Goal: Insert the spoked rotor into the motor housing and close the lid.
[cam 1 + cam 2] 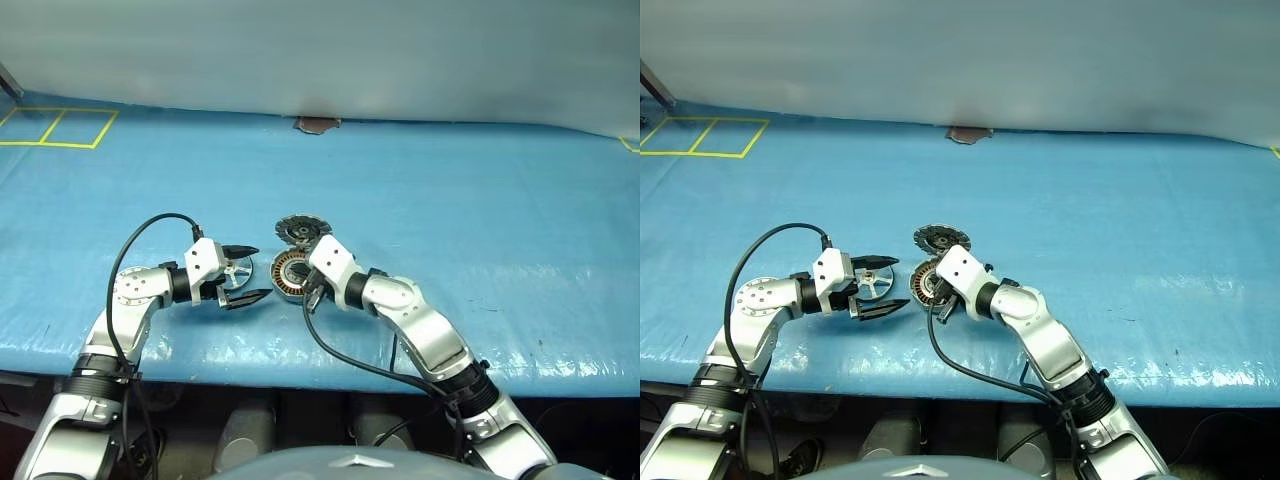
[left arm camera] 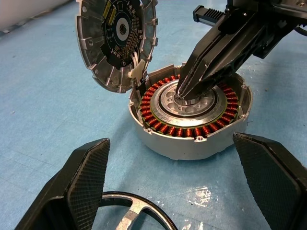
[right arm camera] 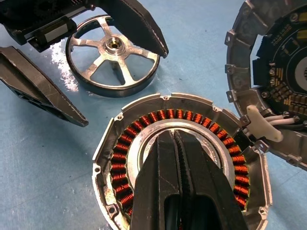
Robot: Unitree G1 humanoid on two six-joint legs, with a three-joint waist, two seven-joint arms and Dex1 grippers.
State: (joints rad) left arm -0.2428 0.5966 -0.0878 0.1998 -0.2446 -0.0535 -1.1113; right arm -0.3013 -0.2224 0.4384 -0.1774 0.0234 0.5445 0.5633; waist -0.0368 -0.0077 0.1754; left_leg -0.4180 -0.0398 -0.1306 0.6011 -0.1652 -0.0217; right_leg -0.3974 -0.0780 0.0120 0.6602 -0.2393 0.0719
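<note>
Left wrist view gives you no legible writing on the open lid (image 2: pixel 116 40). Your right tool (image 2: pixel 184 91), pinched shut and empty, touches the motor housing (image 2: pixel 192 139) hub; your left tool (image 1: pixel 247 273) gapes wide around the spoked rotor (image 3: pixel 113 55).

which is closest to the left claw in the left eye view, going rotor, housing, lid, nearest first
1. The spoked rotor, lying on the blue cover between the open fingers of the left claw.
2. The motor housing, just past the fingertips, with the shut right claw on its hub.
3. The lid, hinged open on the housing's far edge.
</note>
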